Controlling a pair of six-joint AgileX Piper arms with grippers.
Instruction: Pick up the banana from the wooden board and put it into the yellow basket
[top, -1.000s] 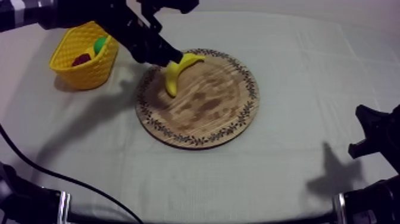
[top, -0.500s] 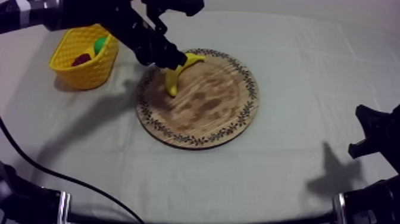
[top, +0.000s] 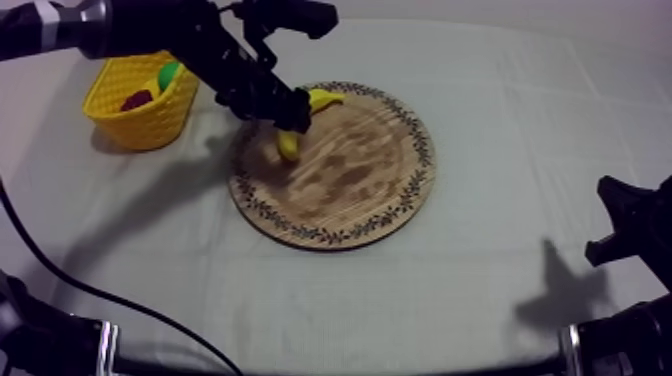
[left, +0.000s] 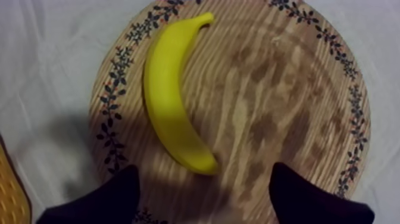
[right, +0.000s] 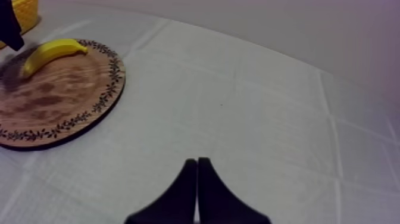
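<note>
Obs: the banana (left: 172, 101) lies flat on the wooden board (left: 268, 107), close to the rim on the basket side, with its stem end pointing away from the left tool (left: 205, 170). The left tool is spread wide and holds nothing. Its two fingers are still well above the banana. Contact with the fruit: none. The yellow basket (top: 140, 115) stands on the desk (top: 480, 290) near the board but apart from it, with a small red fruit (top: 137, 99) inside. The right tool (right: 197, 162) is parked at its own side, fingers pressed together, empty. Progress, as judged: approach still under way; grasp, lift, carry and release into the basket remain.
</note>
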